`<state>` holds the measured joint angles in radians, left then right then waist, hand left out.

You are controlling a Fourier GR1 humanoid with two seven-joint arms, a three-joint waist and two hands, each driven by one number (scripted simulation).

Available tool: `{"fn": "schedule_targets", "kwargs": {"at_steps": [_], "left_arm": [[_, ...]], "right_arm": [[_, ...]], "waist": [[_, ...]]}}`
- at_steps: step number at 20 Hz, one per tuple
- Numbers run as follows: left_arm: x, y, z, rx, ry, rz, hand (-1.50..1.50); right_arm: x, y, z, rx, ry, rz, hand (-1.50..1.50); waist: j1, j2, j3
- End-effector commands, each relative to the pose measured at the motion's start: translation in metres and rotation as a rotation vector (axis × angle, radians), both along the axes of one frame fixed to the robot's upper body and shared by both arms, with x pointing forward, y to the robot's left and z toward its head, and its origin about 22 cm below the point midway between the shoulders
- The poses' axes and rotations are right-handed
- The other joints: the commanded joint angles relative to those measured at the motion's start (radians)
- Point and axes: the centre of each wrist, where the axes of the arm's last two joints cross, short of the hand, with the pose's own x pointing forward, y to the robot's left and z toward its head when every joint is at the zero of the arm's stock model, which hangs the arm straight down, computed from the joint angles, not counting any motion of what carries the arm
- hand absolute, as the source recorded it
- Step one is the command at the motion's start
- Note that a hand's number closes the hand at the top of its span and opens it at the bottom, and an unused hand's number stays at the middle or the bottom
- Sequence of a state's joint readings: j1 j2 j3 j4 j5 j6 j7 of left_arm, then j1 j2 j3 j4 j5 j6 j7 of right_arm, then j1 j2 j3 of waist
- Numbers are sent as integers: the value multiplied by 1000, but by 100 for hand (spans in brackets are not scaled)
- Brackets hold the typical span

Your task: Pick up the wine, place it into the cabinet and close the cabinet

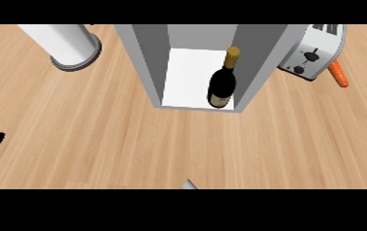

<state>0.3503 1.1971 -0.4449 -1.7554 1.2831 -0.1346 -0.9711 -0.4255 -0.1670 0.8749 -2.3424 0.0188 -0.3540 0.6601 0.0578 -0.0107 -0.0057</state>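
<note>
Wine (pixel 222 82) stands inside the cabinet (pixel 147 65), on its white floor, close to the right wall and near the open front. The bottle is dark with a gold top. The cabinet sits on the wooden tabletop (pixel 108 128). A white round can (pixel 68 45) stands to its left. A silver toaster (pixel 312 53) stands to its right, with an orange carrot (pixel 339 74) beside it. No hand shows clearly, so I cannot tell how open either hand is.
</note>
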Motion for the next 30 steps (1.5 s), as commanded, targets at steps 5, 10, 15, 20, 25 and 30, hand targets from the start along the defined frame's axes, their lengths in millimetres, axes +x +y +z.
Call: {"fn": "schedule_targets", "kwargs": {"at_steps": [5,10,15,20,25,30], "left_arm": [[-4,26,5,-15,-13,-23,-150],[-10,47,11,7,-20,-12,-150],[-10,51,12,0,-38,1,-150],[-19,61,10,16,-15,-13,-150],[-14,65,16,15,-15,-21,-150],[-16,68,9,-1,-27,-6,-150]], "right_arm": [[44,57,20,65,-13,-98,150],[95,76,51,67,-19,-173,150],[146,89,50,19,-13,-138,150],[181,96,51,-30,14,-13,150],[196,94,48,-266,174,280,150],[217,103,37,-402,251,465,150]], "waist": [[20,9,-1],[26,11,3],[6,17,4],[15,18,5],[25,22,4],[5,19,3]]}}
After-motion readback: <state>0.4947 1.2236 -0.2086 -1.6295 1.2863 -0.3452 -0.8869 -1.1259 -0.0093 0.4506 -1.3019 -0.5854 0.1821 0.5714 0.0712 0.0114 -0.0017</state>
